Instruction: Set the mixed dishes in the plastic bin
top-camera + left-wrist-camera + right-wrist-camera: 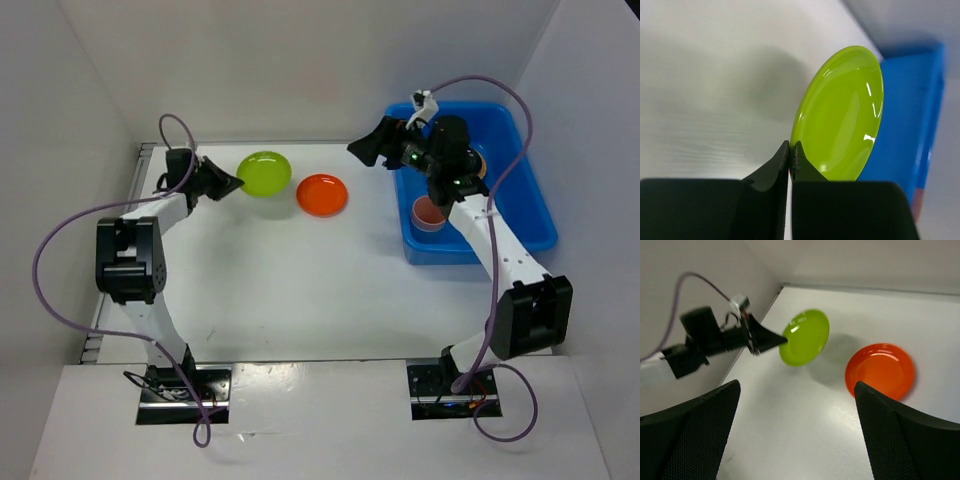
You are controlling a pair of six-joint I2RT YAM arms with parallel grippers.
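Lime green plate (840, 115), rim between clamped black fingers (772, 170), blue bin (905, 110) beyond.

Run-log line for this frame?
left gripper: shut on lime plate rim | right gripper: open, empty | orange plate: on table

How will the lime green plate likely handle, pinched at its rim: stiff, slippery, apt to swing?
The lime green plate is probably stiff: tilted up, it shows no sag. Glossy highlights suggest a slick surface, so it may slip or pivot in the left gripper, which pinches only its rim. It looks thin, so likely light.
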